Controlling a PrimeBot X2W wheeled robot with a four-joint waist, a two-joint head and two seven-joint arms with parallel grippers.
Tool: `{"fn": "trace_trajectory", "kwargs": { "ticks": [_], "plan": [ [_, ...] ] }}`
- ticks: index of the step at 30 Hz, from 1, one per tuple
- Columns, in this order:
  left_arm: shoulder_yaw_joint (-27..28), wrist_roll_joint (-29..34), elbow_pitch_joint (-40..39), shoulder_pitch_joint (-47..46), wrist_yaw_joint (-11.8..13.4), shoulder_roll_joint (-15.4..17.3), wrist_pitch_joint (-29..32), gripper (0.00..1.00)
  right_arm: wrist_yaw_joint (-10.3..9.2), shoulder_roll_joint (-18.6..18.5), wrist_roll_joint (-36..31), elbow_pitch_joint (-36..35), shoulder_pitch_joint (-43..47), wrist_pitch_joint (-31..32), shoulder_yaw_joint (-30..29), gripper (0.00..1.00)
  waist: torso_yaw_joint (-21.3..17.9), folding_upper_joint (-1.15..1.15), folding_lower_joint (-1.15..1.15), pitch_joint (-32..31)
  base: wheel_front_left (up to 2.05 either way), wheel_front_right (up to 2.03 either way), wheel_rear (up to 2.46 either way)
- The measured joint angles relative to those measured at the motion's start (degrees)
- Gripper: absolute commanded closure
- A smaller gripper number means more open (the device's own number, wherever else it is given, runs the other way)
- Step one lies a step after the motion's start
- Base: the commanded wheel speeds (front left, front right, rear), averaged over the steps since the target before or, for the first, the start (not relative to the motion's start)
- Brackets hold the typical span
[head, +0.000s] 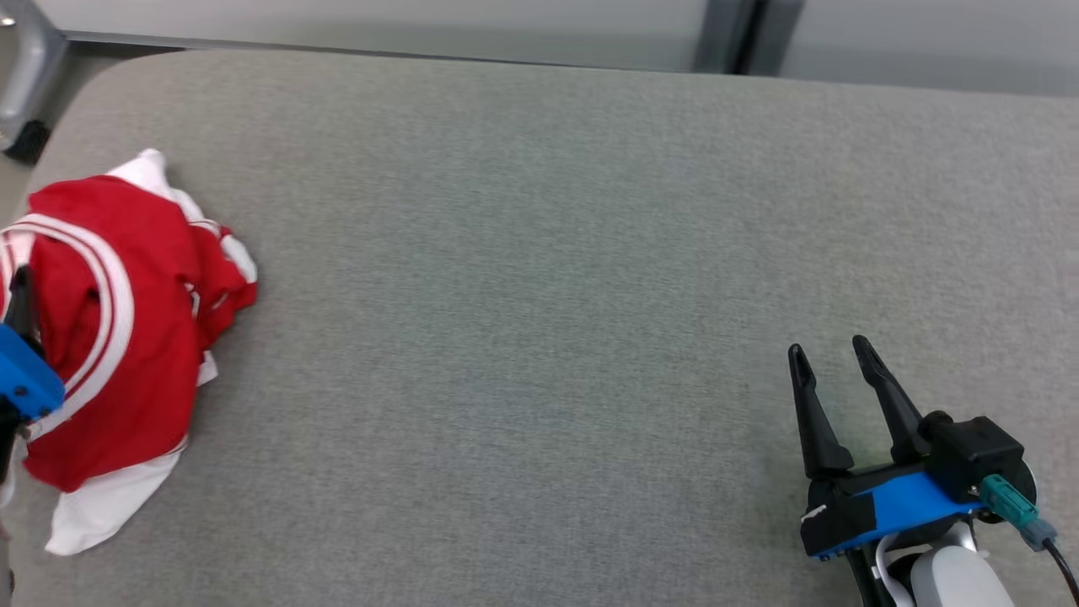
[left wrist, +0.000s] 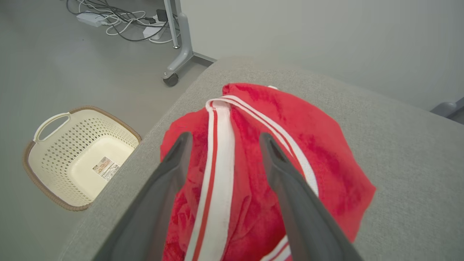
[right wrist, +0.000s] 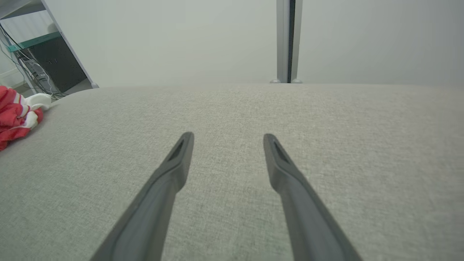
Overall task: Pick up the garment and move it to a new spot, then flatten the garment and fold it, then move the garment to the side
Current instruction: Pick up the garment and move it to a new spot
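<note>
1. Tabletop: a broad surface covered in grey woven fabric with rounded corners. It carries the garment at its left end.

2. Floor: plain grey, seen beyond the tabletop's left edge in the left wrist view.

3. Garment: red cloth with white stripes and white panels. It lies crumpled in a heap on the tabletop's far left side, close to the edge and well apart from the right hand. A white flap trails out at the near end. One white band with a red line along it runs across the top of the heap.

4. Basket: a cream perforated plastic basket with a brown rim and a loop handle. It stands on the floor beside the tabletop's left edge. A label sits on its bottom.

5. Right hand: has two long dark fingers on a blue and black body. It sits low over bare tabletop at the near right, fingers spread wide, with nothing between them.

6. Left hand: is poised over the garment, fingers spread wide to either side of the white band and gripping nothing. Whether the tips touch the cloth cannot be told.

7. Stand leg: grey metal with a caster, on the floor past the tabletop's corner.

8. Cables: a loose tangle of white and black on the floor behind the leg.
</note>
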Motion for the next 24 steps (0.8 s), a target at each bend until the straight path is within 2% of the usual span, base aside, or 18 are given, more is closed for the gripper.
{"fn": "trace_trajectory", "kwargs": {
  "ticks": [10,11,12,15,21,24],
  "plan": [
    [1.21,-2.66,7.48,2.63,1.01,0.07,4.13,0.01,0.00,-0.02,-0.37,-1.31,-0.36,0.41,0.65,0.00,-3.99,0.00,0.00,1.68,0.00,0.00,0.00],
    [1.21,-3.14,7.72,2.66,0.88,-0.20,4.59,0.82,0.00,-0.02,-0.30,-1.26,-0.37,0.41,0.60,0.00,-4.07,0.00,0.00,1.56,0.00,0.00,0.00],
    [1.27,-3.63,7.87,2.67,0.77,-0.44,4.78,1.00,0.00,-0.02,-0.13,-1.14,-0.37,0.40,0.60,0.00,-4.09,0.00,0.00,1.31,0.00,0.00,0.00],
    [1.30,-3.71,7.13,2.68,0.41,-0.25,3.59,1.00,0.00,-0.02,0.46,-0.52,-0.27,0.14,0.62,0.00,-3.87,0.00,0.00,0.01,0.00,0.00,0.00],
    [1.46,-2.43,2.31,0.40,-1.11,2.43,-0.30,1.00,0.00,-0.01,2.15,1.27,0.35,-0.89,1.05,0.00,-2.91,0.00,-0.01,-4.42,0.00,0.00,0.00],
    [0.84,-2.25,-0.70,-1.47,-2.09,3.43,-0.15,1.00,0.00,-0.02,3.49,2.37,1.14,-1.42,1.37,0.00,-2.61,0.00,-0.01,-7.14,0.00,0.00,0.00]
  ]
}}
